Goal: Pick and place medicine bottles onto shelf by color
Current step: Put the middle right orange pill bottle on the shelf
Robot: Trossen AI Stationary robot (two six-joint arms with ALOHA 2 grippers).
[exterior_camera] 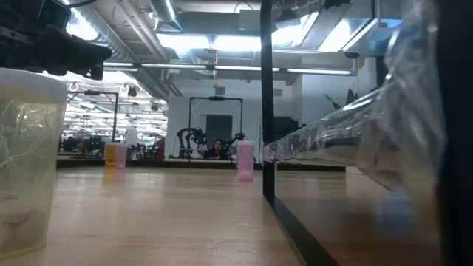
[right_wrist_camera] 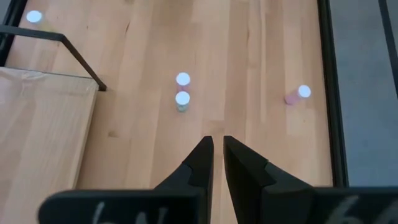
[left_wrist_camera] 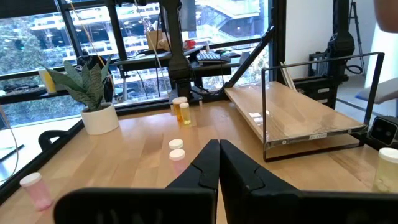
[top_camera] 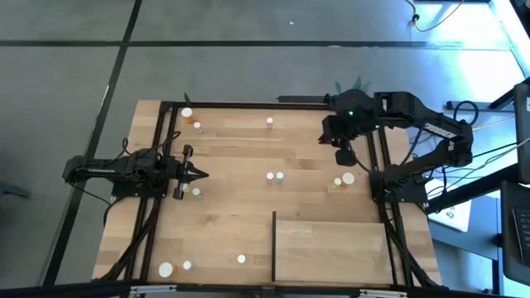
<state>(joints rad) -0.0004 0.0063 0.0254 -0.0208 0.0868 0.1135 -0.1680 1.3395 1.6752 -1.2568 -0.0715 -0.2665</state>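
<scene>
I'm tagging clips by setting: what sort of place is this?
Probably a robotics lab in an office building: two arms flank a wooden table scattered with small bottles, large windows face other buildings, and the low view shows open ceiling ducts.

From where I stand, nothing here can be read: the white strip on the shelf's (left_wrist_camera: 292, 118) front edge is too small to make out, and the pale marks on the right gripper's (right_wrist_camera: 217, 146) housing are cut off at the frame's edge
</scene>
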